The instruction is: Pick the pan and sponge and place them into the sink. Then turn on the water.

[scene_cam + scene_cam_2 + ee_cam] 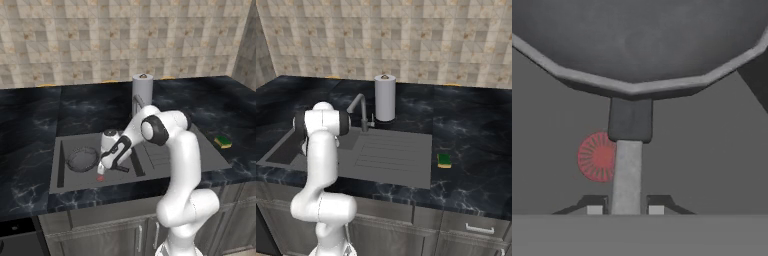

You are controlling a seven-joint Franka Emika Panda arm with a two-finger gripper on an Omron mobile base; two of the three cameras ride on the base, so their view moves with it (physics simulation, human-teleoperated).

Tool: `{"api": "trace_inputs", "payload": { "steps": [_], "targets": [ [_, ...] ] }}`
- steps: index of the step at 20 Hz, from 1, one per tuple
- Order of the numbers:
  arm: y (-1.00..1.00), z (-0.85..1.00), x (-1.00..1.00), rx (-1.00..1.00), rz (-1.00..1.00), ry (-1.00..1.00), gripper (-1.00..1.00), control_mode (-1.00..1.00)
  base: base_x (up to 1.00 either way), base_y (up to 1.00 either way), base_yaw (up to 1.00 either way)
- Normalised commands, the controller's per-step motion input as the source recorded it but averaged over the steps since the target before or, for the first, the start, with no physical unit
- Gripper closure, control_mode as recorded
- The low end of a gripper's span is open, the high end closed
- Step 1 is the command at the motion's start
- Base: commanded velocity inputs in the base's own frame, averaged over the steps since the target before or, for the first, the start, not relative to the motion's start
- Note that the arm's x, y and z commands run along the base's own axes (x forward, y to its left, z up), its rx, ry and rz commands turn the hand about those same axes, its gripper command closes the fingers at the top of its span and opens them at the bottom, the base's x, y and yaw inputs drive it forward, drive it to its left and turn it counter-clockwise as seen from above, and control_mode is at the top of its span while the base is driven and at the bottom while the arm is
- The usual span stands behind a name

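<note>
My claw grips the pan by its long handle, low inside the sink, over the red drain; the sponge waits on the table, far right of the basin.

The white arm bends forward and down, its pincer closed, tips pointing downward.

Dark grey pan — red drain spot — green-and-yellow sponge
</note>
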Motion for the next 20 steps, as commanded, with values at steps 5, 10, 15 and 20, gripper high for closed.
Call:
{"api": "trace_inputs", "payload": {
  "steps": [5,10,15,20],
  "targets": [
    [0.27,-0.45,0.59,-0.05,0.03,0.03,1.0,-1.0,0.0,0.0,0.0],
    [0.25,-0.4,0.57,-0.04,0.03,0.03,1.0,-1.0,0.0,0.0,0.0],
    [0.33,-0.17,0.37,-0.02,0.02,0.02,-1.0,-1.0,0.0,0.0,0.0],
    [0.09,0.35,-0.11,0.0,0.0,-0.01,-1.0,-1.0,0.0,0.0,0.0]
  ]
}}
